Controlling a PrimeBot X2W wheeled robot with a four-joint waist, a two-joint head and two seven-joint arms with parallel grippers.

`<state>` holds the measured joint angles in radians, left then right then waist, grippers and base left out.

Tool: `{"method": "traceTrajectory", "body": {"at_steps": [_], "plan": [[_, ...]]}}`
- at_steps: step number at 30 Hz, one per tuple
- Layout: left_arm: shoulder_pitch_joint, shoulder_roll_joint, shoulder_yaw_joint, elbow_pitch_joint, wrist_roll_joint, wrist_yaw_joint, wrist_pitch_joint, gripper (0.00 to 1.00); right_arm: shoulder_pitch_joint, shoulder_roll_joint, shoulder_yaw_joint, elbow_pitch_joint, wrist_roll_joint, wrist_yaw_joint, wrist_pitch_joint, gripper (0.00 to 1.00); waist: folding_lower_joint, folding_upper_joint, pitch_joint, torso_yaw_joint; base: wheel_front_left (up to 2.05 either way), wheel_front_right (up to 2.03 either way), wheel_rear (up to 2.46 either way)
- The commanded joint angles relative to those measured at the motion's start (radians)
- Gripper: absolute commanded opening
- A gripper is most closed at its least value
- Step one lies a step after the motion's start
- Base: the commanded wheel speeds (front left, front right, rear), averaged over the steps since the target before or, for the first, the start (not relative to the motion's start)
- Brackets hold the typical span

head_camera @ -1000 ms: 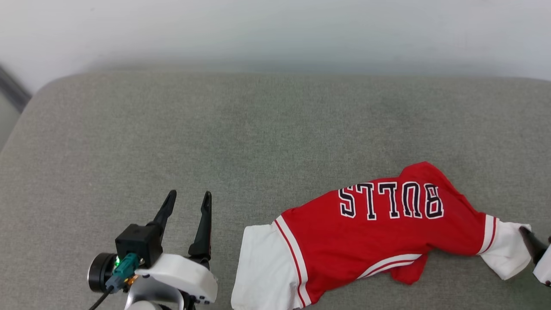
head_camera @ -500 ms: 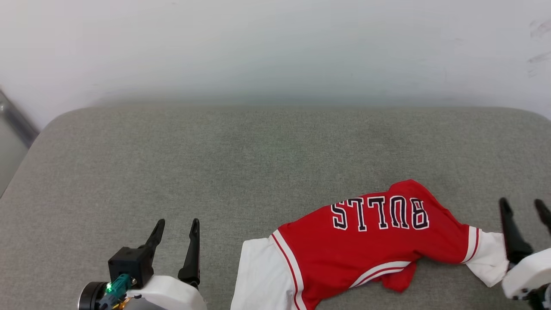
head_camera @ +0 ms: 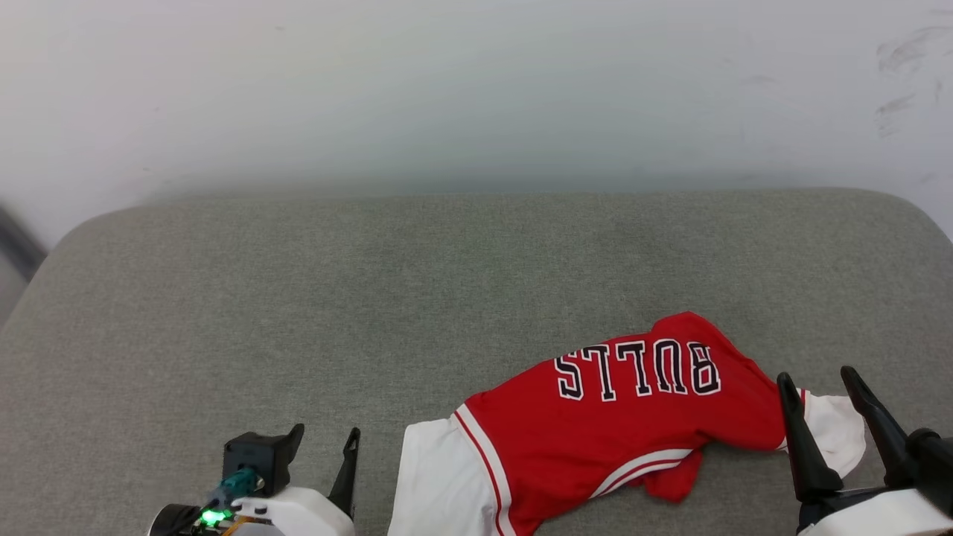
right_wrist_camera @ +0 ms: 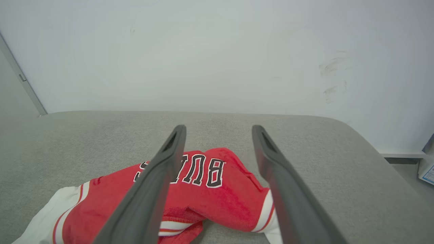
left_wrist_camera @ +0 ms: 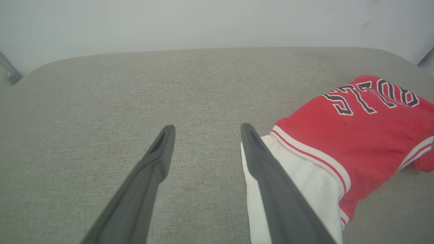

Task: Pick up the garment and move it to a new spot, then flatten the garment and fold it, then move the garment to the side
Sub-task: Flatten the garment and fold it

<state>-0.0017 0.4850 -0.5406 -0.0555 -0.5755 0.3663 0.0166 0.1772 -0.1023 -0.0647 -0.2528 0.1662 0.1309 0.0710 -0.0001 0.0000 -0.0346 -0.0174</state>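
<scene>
Head view: high up, facing forward and down across the grey cushion (head_camera: pixel 372 298) to the white wall (head_camera: pixel 447 89). Widest take; left gripper (head_camera: pixel 326 432) at lower left, right gripper (head_camera: pixel 815 376) at lower right.
Left wrist view: low and close over the cushion, facing the wall along its own fingers (left_wrist_camera: pixel 151 176). The garment (left_wrist_camera: pixel 356 135) is at its right side.
Right wrist view: low, close over the garment's other end, facing the wall along its own fingers (right_wrist_camera: pixel 284 189).
Shared, all three: garment, cushion's far edge, wall.
Shared, head and right wrist: scuff marks (head_camera: pixel 893 59) on the wall.
Shared, both wrists: the lettering (right_wrist_camera: pixel 206 171), seen from opposite ends.
</scene>
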Motion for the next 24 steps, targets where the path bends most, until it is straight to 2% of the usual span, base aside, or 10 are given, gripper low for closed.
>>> {"method": "traceTrajectory", "body": {"at_steps": [1, 10, 17, 20, 21, 22, 23, 24], "plan": [[-0.03, 0.008, -0.016, 0.0, -0.009, -0.015, 0.05, 1.0, 0.02, 0.009, 0.006, -0.021, -0.01, 0.0, 0.005, 1.0, 0.0001, 0.0, 0.006, -0.007, 0.0, 0.0, 0.0], [-0.085, 0.046, -0.138, 0.016, -0.076, -0.091, 0.39, 1.0, 0.015, 0.032, 0.046, -0.088, -0.014, 0.0, 0.021, 1.0, 0.0001, 0.0, 0.072, -0.054, 0.0, 0.0, 0.0], [-0.104, 0.039, -0.189, 0.073, -0.11, -0.123, 0.509, 1.0, -0.024, 0.039, 0.058, -0.078, -0.011, 0.0, 0.005, 1.0, 0.0001, 0.0, 0.141, -0.061, 0.0, 0.0, 0.0], [-0.108, 0.018, -0.207, 0.12, -0.142, -0.147, 0.558, 1.0, -0.038, 0.041, 0.062, -0.071, -0.015, 0.0, -0.002, 1.0, 0.0001, 0.0, 0.154, -0.061, 0.0, 0.0, 0.0], [-0.104, 0.013, -0.216, 0.135, -0.156, -0.154, 0.578, 0.96, -0.042, 0.041, 0.064, -0.068, -0.018, 0.0, -0.005, 1.0, 0.0001, 0.0, 0.155, -0.062, 0.0, 0.0, 0.0], [-0.1, 0.007, -0.221, 0.148, -0.172, -0.161, 0.594, 0.47, -0.046, 0.04, 0.064, -0.067, -0.019, 0.0, -0.008, 1.0, 0.0001, 0.0, 0.155, -0.062, 0.0, 0.0, 0.0], [-0.099, 0.0, -0.225, 0.158, -0.182, -0.168, 0.605, 0.2, -0.049, 0.039, 0.063, -0.065, -0.02, 0.0, -0.009, 1.0, 0.0001, 0.0, 0.153, -0.062, 0.0, 0.0, 0.0], [-0.095, -0.004, -0.227, 0.167, -0.195, -0.174, 0.616, 0.0, -0.052, 0.038, 0.063, -0.066, -0.02, 0.0, -0.012, 1.0, 0.0001, 0.0, 0.151, -0.062, 0.0, 0.0, 0.0]]}}
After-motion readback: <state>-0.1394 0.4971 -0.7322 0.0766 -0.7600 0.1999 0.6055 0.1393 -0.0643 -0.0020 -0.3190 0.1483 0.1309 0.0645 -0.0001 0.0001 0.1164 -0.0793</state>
